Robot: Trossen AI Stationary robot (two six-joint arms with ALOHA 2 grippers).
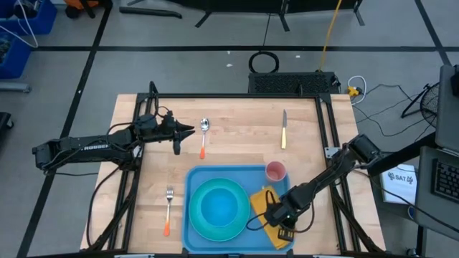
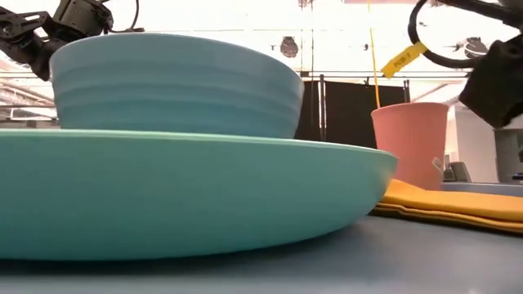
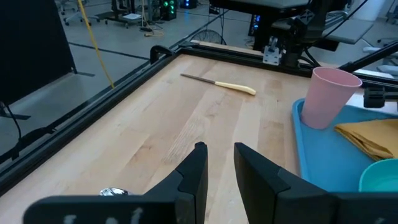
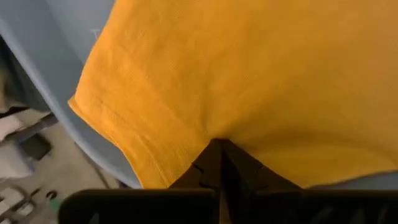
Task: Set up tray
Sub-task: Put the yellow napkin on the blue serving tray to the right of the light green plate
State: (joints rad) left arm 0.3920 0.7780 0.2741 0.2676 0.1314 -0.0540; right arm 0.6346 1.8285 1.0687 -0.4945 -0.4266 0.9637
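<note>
The blue tray [image 1: 195, 179] lies at the table's near middle. On it stand a turquoise plate [image 1: 219, 208] with a bowl [image 2: 176, 82], a pink cup [image 1: 276, 170] and an orange-yellow napkin [image 1: 264, 208]. My right gripper [image 1: 283, 229] is down on the napkin's near part, shut on the cloth [image 4: 249, 74]. My left gripper [image 1: 188, 131] hovers narrowly open and empty over the far left of the table, beside a spoon [image 1: 204, 132]. Its fingers show in the left wrist view [image 3: 217, 162]. My right gripper pinches the napkin between its two shut fingers [image 4: 208, 165], at a spot in from the hemmed edge [image 4: 214, 138]. The fingers come from above, pointing down. The napkin lies flat on the tray [image 4: 68, 37], folded in several layers [image 2: 441, 204].
A fork with an orange handle [image 1: 168, 211] lies left of the tray. A knife with a pale handle [image 1: 284, 129] lies at the far right. A black frame rail [image 1: 237, 97] borders the wooden table. Bare wood lies between spoon and knife.
</note>
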